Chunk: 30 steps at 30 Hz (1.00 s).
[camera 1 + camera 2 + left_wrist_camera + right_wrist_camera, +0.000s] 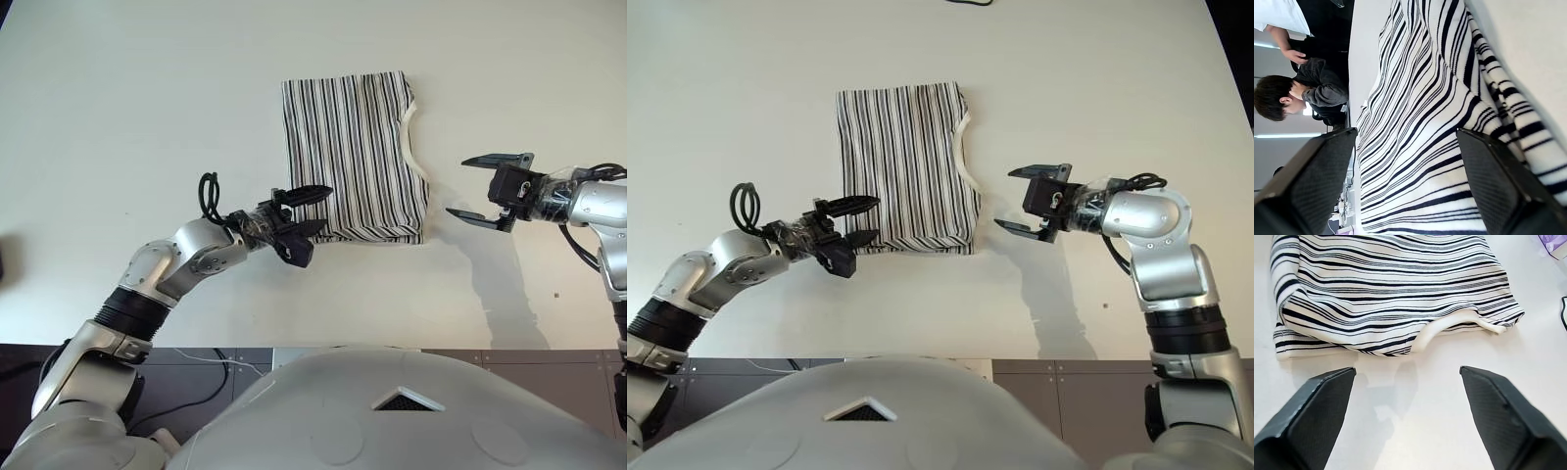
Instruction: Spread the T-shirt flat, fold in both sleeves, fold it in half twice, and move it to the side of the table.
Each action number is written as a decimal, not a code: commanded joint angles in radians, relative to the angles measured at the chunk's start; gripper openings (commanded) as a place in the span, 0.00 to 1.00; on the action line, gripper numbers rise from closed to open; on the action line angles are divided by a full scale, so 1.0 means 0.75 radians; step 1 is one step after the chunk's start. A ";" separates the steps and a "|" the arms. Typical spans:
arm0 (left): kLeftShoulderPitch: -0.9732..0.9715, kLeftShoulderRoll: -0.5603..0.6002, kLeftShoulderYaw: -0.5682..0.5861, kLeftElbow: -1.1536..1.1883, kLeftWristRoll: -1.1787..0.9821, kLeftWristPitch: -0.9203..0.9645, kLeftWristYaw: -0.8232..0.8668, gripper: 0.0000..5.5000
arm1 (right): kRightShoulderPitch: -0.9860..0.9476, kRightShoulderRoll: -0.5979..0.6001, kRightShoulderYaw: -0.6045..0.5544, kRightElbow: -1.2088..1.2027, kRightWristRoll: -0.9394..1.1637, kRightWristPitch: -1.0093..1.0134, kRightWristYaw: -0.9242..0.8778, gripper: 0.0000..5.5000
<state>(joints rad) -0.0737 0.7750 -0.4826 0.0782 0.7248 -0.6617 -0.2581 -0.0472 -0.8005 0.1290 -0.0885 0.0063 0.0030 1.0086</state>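
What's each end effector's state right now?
Left end effector: open, at the T-shirt's near left corner, gripping nothing.
Right end effector: open, empty, apart from the T-shirt.

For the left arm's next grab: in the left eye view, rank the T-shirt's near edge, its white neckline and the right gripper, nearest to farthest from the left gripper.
1. The T-shirt's near edge, left corner, beside the left gripper.
2. The white neckline, shirt's right side.
3. The right gripper, beyond the shirt's right.
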 commanded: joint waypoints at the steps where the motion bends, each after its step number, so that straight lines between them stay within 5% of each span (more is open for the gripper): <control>1: -0.016 0.103 -0.008 0.139 0.076 -0.063 -0.030 0.68 | 0.007 -0.031 -0.046 -0.054 0.011 0.025 -0.021 0.72; 14: 0.292 0.272 0.355 -0.287 -0.516 0.026 -0.231 0.68 | 0.282 -0.058 -0.151 -0.229 0.069 0.115 -0.061 0.72; 21: 0.450 0.367 0.363 0.035 -0.233 -0.223 -0.131 0.68 | 0.389 -0.031 -0.148 -0.322 0.075 0.161 -0.119 0.72; 30: 0.181 0.178 0.190 0.280 0.078 -0.287 0.068 0.68 | 0.317 -0.044 -0.118 -0.281 0.073 0.161 -0.110 0.72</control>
<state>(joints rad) 0.0499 0.9282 -0.2749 0.2427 0.6924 -0.8727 -0.1805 0.2155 -0.8285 0.0327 -0.3126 0.0630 0.1180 0.9190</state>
